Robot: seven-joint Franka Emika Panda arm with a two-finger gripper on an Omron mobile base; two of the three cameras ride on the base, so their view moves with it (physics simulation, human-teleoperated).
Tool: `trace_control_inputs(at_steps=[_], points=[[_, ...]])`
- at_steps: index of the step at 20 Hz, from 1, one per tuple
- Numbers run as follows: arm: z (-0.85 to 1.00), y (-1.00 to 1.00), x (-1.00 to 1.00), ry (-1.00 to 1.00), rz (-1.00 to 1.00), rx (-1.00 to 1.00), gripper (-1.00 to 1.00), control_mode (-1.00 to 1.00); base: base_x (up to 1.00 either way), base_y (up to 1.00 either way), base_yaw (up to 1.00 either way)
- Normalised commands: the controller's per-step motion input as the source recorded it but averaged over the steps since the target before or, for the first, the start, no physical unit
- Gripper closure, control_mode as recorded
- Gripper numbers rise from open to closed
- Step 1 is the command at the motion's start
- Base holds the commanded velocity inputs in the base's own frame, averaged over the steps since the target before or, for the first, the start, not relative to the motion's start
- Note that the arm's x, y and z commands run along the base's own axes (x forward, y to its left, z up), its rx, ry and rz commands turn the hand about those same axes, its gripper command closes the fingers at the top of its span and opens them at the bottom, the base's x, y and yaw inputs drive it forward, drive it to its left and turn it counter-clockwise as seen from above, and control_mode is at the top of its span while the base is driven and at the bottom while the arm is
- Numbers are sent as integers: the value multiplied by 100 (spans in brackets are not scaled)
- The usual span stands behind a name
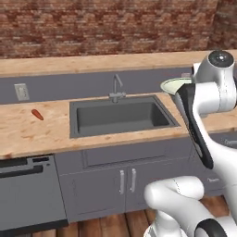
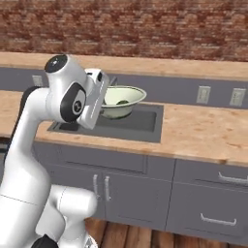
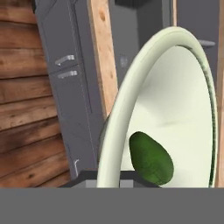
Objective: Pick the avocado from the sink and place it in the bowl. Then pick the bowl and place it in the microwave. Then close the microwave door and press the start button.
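Aloft, bowl (image 2: 121,100) mouth upward — avocado (image 3: 151,159) lengthwise inside, above sink (image 2: 140,123).

Tabletop: light wooden tabletop (image 1: 28,132) above grey cabinets, a dark grey rectangular sink (image 1: 121,116) set into it.
On it: slim orange-red carrot (image 1: 37,115), left of the sink.

You see a pale cream-white bowl (image 2: 120,100) with a faint green tint, and inside it the dark green avocado (image 3: 151,159), its skin finely mottled. The sink (image 1: 121,116) is dark grey with a grey metal faucet (image 1: 116,89), set in a light wood-grain counter (image 1: 32,129) where a small orange-red carrot (image 1: 37,115) lies at the left. Behind, you have a red-brown brick wall (image 1: 106,25) above a plain grey backsplash (image 1: 69,85), grey cabinets (image 2: 203,203) with silver handles below, and a brown plank floor (image 3: 26,113).
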Motion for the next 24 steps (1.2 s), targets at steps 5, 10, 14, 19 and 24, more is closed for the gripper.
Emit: trace_control_inputs(at_steps=[5,10,14,19,24], points=[[0,0,0,0,0,0,100,100,-36,5,-50],[0,0,0,0,0,0,100,100,-47,0,-77],[0,0,0,0,0,0,100,100,-35,0,-80],[0,0,0,0,0,0,100,100,-31,0,-80],[0,0,0,0,0,0,100,100,-26,0,-74]])
